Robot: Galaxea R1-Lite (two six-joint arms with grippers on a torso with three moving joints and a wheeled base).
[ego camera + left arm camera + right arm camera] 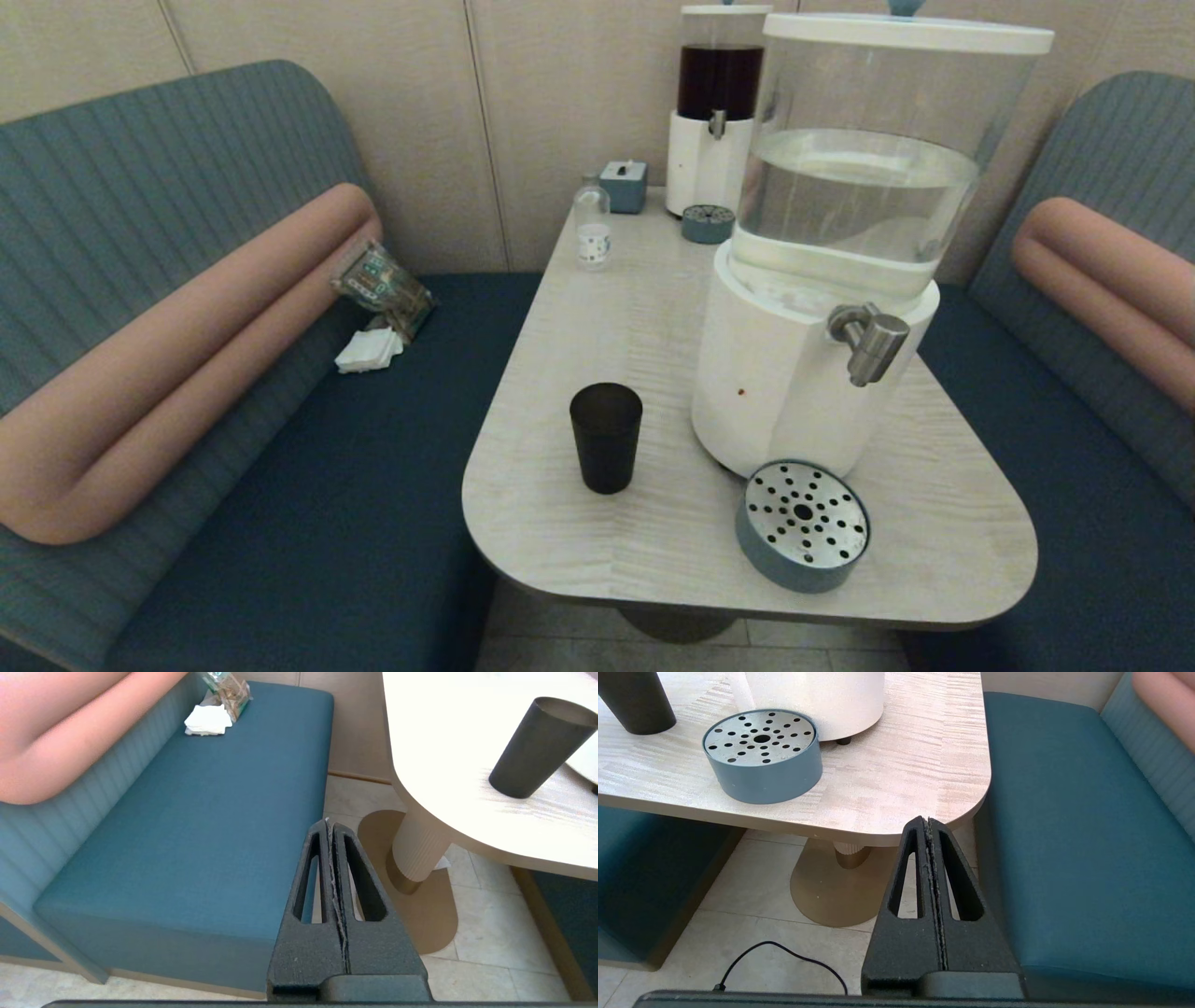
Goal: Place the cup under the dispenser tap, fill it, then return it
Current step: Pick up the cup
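Note:
The dark tapered cup stands upright on the pale table, to the left of the big clear-tank dispenser's white base; it shows too in the left wrist view and at a corner of the right wrist view. The brushed-metal tap juts from that base, above and behind a round blue drip tray with a perforated metal top. Neither arm shows in the head view. My left gripper is shut and empty, low beside the table's left edge. My right gripper is shut and empty, below the table's near right corner.
A slimmer dark-liquid dispenser stands at the back with a small drip tray, a blue box and a clear labelled bottle. Teal benches flank the table; a napkin and packet lie on the left one. A black cable crosses the floor.

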